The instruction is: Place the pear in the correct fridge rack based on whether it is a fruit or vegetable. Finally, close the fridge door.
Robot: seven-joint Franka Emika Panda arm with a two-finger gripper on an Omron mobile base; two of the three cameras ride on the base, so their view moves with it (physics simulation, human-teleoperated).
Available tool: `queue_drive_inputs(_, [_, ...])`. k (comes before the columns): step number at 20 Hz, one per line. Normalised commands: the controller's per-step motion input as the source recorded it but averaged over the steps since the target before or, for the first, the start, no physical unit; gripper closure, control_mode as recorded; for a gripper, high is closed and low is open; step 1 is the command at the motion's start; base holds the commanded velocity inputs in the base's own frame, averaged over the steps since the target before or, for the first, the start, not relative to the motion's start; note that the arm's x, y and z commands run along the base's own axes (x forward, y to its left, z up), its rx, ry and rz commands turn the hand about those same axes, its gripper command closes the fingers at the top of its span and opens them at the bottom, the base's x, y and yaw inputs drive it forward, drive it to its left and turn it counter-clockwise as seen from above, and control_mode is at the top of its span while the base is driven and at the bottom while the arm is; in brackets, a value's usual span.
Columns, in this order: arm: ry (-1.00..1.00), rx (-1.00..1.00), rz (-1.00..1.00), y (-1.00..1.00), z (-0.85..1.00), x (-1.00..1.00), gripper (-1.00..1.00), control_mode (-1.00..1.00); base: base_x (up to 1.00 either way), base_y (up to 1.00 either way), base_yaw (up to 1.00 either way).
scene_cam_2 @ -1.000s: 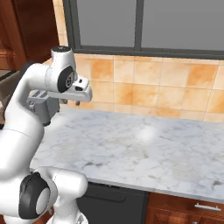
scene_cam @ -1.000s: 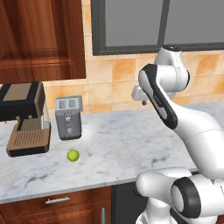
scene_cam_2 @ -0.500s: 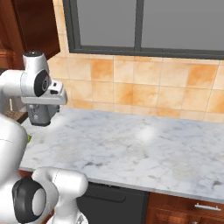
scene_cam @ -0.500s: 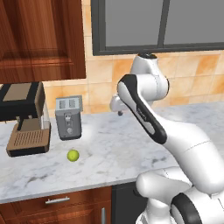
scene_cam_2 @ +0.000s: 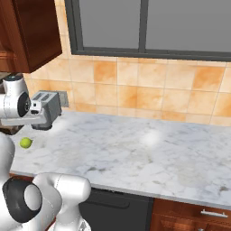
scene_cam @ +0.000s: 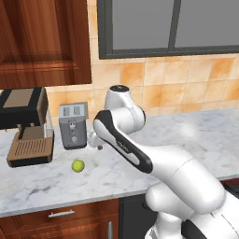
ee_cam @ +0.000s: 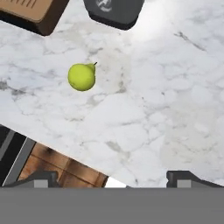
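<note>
The pear (scene_cam: 78, 165) is a small yellow-green fruit lying on the marble counter (scene_cam: 186, 140) in front of the toaster, near the front edge. It also shows as pear (scene_cam_2: 25, 142) and pear (ee_cam: 82, 76). My gripper (scene_cam: 96, 143) hangs above the counter, a little right of and in front of the pear, pointing down. In the hand view the gripper (ee_cam: 113, 179) is open, its fingertips (ee_cam: 41, 178) wide apart with nothing between them, and the pear sits up and to the left of them. The fridge rack and fridge door are out of view.
A grey toaster (scene_cam: 73, 125) and a dark coffee machine (scene_cam: 25, 126) stand at the back left of the counter. Wooden drawers (scene_cam: 60, 215) run below the front edge. A wall cabinet (scene_cam: 42, 42) hangs over the left end. The counter stretches bare to the right.
The arm has swung left across the counter and the hand has dropped lower, ending beside the toaster near the pear. The pear has not moved.
</note>
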Motion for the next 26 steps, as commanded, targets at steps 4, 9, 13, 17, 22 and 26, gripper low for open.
queue_drive_inputs(4, [0.09,0.00,0.12,0.95,-0.47,0.00,-1.00,-1.00,0.00,0.00,0.00])
queue_drive_inputs(9, [0.11,-0.03,0.13,0.62,-0.37,0.00,-1.00,-1.00,0.00,0.00,0.00])
queue_drive_inputs(13, [0.04,-0.11,0.04,0.12,-0.51,0.06,-1.00,-1.00,0.00,0.00,0.00])
queue_drive_inputs(17, [0.00,-0.08,0.00,-0.04,-0.40,0.05,-1.00,-1.00,0.00,0.00,0.00])
queue_drive_inputs(22, [0.00,-0.03,0.00,0.00,-0.33,0.25,-1.00,-1.00,0.00,0.00,0.00])
queue_drive_inputs(26, [-0.01,0.00,0.00,0.00,-0.20,0.23,-1.00,-1.00,0.00,0.00,0.00])
